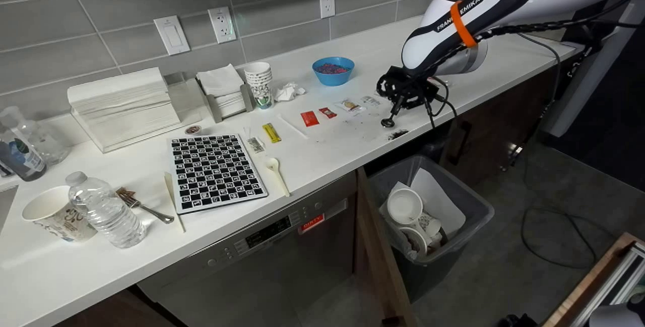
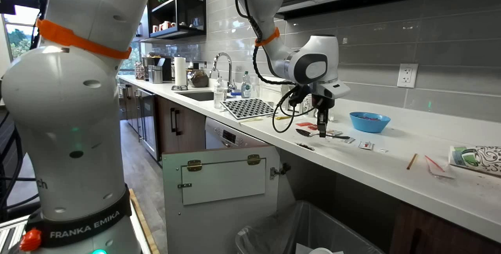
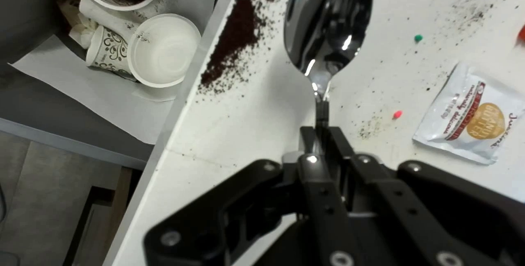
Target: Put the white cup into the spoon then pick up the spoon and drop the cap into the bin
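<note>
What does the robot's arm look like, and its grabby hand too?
The arm is mostly white with rounded joints, orange bands wrapped around it and black cables running along it. Pale letters on a black strip say FRANKA EMIKA. The gripper is mostly black, with slim, straight fingers and shiny round screws.

Free air above bin (image 1: 453, 250), open cabinet door (image 2: 221, 215) alongside.
</note>
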`<state>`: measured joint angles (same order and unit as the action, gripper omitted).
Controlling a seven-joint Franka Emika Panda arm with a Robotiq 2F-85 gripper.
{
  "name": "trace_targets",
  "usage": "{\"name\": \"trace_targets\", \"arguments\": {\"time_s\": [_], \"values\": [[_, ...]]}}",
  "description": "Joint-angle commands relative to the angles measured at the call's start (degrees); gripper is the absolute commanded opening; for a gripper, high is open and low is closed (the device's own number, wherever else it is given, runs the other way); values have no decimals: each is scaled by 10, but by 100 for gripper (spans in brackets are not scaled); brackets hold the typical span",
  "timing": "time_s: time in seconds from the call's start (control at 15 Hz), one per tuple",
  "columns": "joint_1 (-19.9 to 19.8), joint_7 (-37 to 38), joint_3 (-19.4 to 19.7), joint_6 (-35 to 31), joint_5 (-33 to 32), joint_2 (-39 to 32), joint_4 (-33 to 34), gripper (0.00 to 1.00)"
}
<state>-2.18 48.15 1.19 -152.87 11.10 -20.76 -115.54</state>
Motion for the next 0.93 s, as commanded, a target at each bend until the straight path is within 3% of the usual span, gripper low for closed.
{"name": "trace_targets", "arguments": {"time_s": [0.0, 0.4, 0.87], "values": [[13, 0, 10, 18, 20, -20, 22, 3], [4, -18, 0, 39, 52, -41, 45, 3], [9, -14, 7, 102, 42, -61, 81, 3]]}}
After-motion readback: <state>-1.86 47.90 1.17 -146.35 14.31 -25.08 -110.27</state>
